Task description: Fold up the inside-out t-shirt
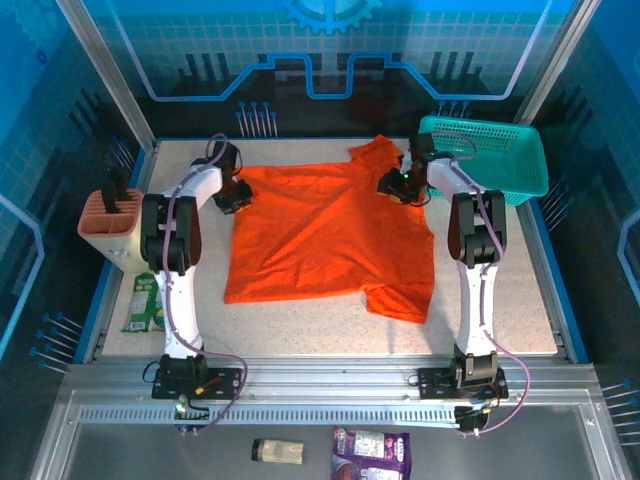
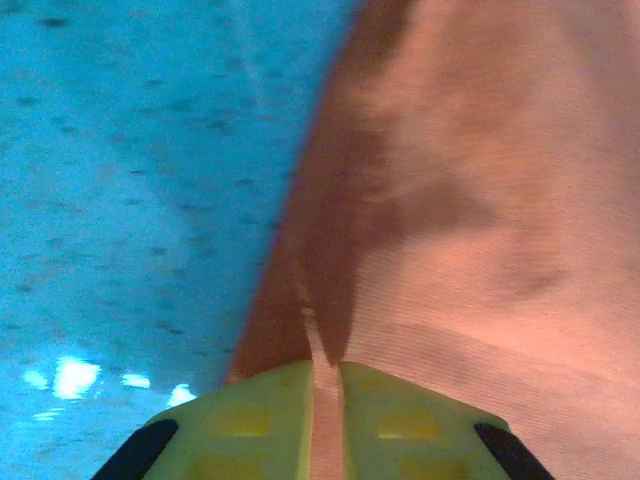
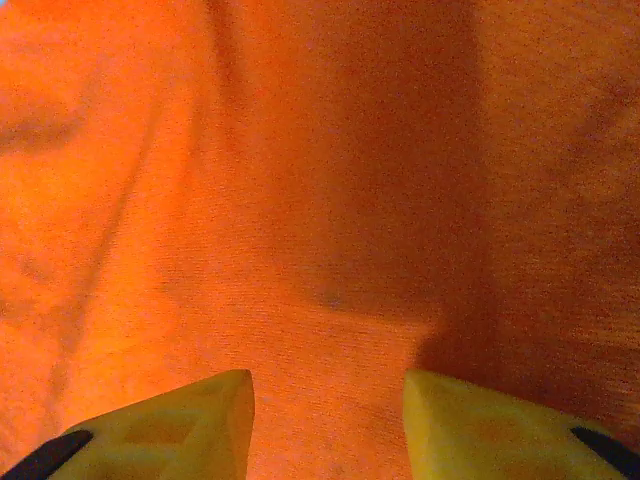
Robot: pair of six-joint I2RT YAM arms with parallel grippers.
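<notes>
Nearest me, in front of the arm bases, I see a small jar (image 1: 277,451) and a purple packet (image 1: 370,455) lying side by side on the metal shelf. On the table (image 1: 520,290), a green packet (image 1: 143,302) lies at the left edge, with a pinkish holder (image 1: 108,225) just beyond it. The inside-out t-shirt (image 1: 330,240) is spread mostly flat across the middle of the table, its hem toward the left and one sleeve reaching toward the far right corner. At the shirt's far left corner, my left gripper (image 2: 322,370) has its yellow fingers drawn almost together, with a thin ridge of orange cloth pinched between them at the shirt's edge, bare table to its left. Near the far right shoulder, my right gripper (image 3: 328,385) hangs low over the cloth with its fingers apart, fabric lying smooth below the gap. Farthest back on the right stands a teal mesh basket (image 1: 495,160), just beside the right arm.
</notes>
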